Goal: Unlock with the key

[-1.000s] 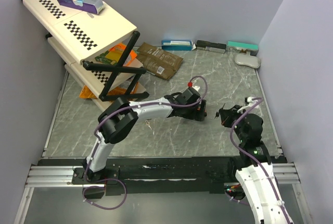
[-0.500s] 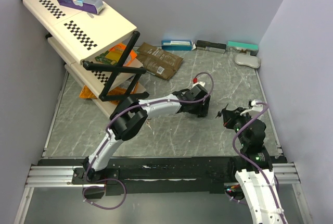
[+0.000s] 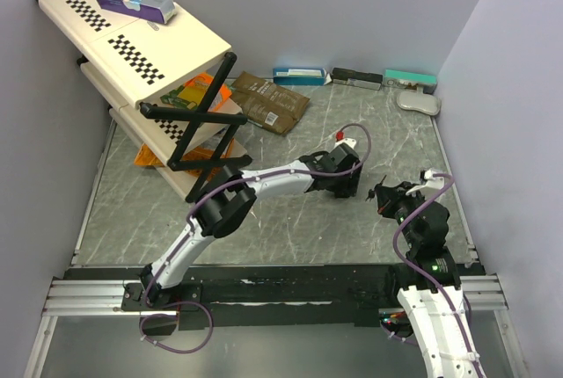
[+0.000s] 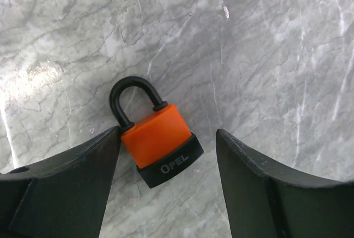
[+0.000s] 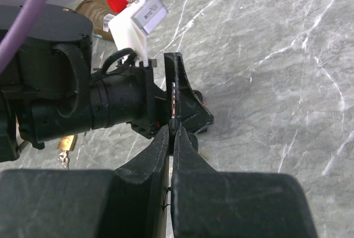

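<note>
Left wrist view is showing my left gripper spread wide, with the orange padlock lying flat on the marble table between the fingers. Its body is touching one finger and sitting apart from the other. The black shackle is sitting closed in the body, so I am judging that nothing is unlocked yet. My right gripper is pressing its fingers together on a thin, edge-on sliver, which I am taking for the key, and it is pointing at the left gripper just ahead. Clamping the lock, seating the key and turning it are all remaining. The keyway is not showing.
</note>
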